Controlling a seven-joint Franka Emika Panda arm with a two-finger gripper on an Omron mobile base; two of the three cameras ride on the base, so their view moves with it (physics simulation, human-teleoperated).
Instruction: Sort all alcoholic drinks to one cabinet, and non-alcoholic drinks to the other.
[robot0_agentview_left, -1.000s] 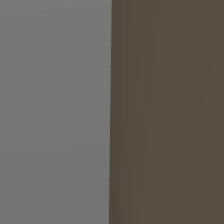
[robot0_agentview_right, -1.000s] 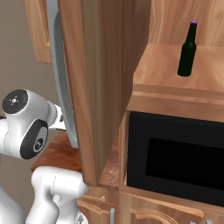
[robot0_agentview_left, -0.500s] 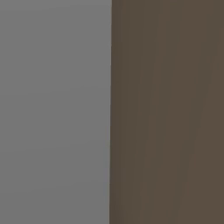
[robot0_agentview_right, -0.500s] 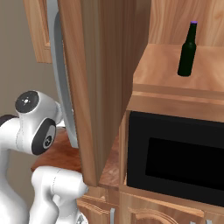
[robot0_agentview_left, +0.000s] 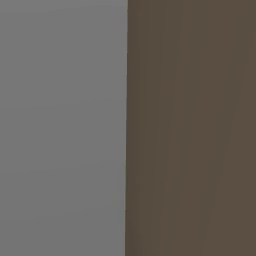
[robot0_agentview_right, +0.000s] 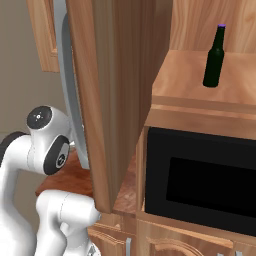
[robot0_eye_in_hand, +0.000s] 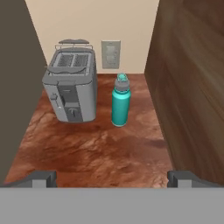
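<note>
Now | jaws wide, holding nothing, gripper (robot0_eye_in_hand: 112, 179) over the table (robot0_eye_in_hand: 87, 148) | teal bottle (robot0_eye_in_hand: 120, 100) upright just right of toaster (robot0_eye_in_hand: 72, 85) | green bottle (robot0_agentview_right: 215, 56) upright on shelf (robot0_agentview_right: 200, 75) above microwave (robot0_agentview_right: 200, 180)

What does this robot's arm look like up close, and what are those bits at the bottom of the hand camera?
The arm is smooth glossy white in rounded tube-like segments, with dark grey to black bands and round caps at its joints. No cables or lettering can be made out. The gripper shows as two small dark grey, blocky fingertips.
</note>
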